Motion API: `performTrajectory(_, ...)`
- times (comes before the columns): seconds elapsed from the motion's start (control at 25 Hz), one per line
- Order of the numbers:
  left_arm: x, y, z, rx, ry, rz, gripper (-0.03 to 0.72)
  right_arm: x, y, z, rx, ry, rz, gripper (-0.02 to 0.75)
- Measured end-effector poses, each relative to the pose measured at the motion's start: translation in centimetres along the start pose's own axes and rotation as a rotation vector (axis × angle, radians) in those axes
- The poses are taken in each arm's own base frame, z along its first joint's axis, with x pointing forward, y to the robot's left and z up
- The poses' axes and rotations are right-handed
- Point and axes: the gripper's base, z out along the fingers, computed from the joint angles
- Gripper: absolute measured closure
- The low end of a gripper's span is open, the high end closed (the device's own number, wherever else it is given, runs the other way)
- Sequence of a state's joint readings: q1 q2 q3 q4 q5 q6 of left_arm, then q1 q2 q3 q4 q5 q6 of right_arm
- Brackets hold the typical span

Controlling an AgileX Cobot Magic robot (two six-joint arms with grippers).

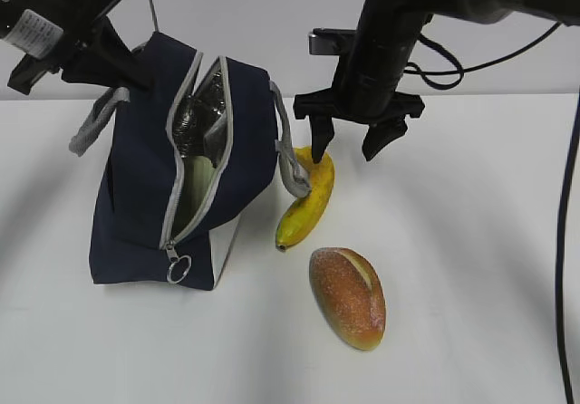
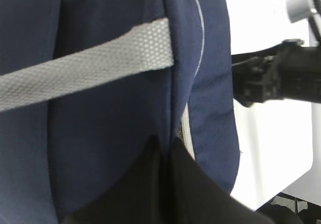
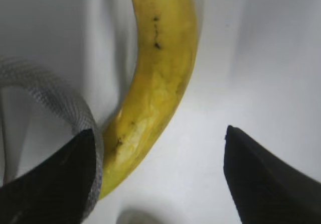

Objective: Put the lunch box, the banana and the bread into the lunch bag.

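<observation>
The navy lunch bag (image 1: 136, 187) stands tilted at the left with its zipper open. A pale green edge inside the opening looks like the lunch box (image 1: 198, 187). My left gripper (image 1: 134, 67) is shut on the bag's top edge and holds it up; in the left wrist view its dark fingers (image 2: 200, 194) pinch the fabric (image 2: 100, 133) by the zipper. The banana (image 1: 308, 200) lies right of the bag. My right gripper (image 1: 347, 150) is open just above the banana's far end, its left finger close to it. The wrist view shows the banana (image 3: 160, 68) between the jaws (image 3: 160, 169). The bread (image 1: 349, 295) lies in front.
A grey webbing handle (image 1: 294, 164) hangs against the banana and lies by my right gripper's left finger (image 3: 55, 98). The other handle (image 1: 95, 119) hangs at the bag's far left. The zipper's ring pull (image 1: 178, 268) hangs low at the front. The table (image 1: 471, 268) is white.
</observation>
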State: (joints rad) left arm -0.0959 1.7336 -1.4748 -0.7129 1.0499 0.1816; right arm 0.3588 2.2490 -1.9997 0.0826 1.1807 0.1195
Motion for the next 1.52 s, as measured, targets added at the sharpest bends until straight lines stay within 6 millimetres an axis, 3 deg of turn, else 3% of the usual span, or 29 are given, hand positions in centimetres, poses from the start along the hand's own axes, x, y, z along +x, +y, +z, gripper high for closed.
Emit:
performTrajectory(0.2,0.0,0.0,0.0,0.000,0.001,0.000,0.691,-0.6,0.1,3.1,-0.027,-0.019,0.072,0.150)
performTrajectory(0.52,0.0,0.0,0.0,0.000,0.002,0.000,0.691,-1.6,-0.2,4.0,-0.046,-0.122,0.167,0.151)
performTrajectory(0.76,0.0,0.0,0.0,0.000,0.003,0.000,0.691,-1.5,-0.7,6.5,-0.042,-0.087,0.191,0.152)
performTrajectory(1.52,0.0,0.0,0.0,0.000,0.003,0.000,0.691,-1.7,-0.6,7.6,-0.063,-0.110,0.206,0.206)
